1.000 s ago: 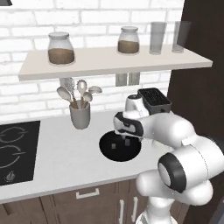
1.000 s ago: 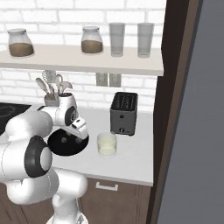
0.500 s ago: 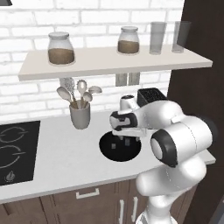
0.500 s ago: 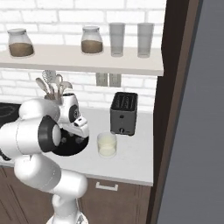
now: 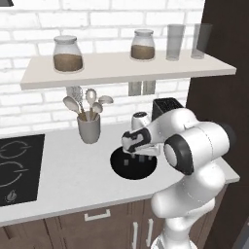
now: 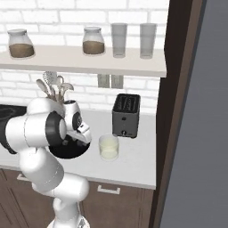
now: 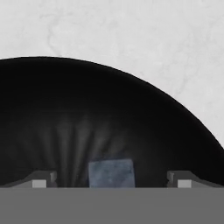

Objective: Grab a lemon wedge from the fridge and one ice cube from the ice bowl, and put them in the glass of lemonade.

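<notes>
Hand view – ice cube (image 7: 111,173) in ice bowl (image 7: 87,109)

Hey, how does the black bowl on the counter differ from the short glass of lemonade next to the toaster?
The ice bowl is wide, shallow and opaque black; the glass of lemonade is narrower, taller and clear. The bowl holds several small pale ice cubes; the glass holds pale yellowish liquid. The open gripper hangs over the bowl, while nothing is over the glass. Both are round and stand upright on the white counter.
</notes>
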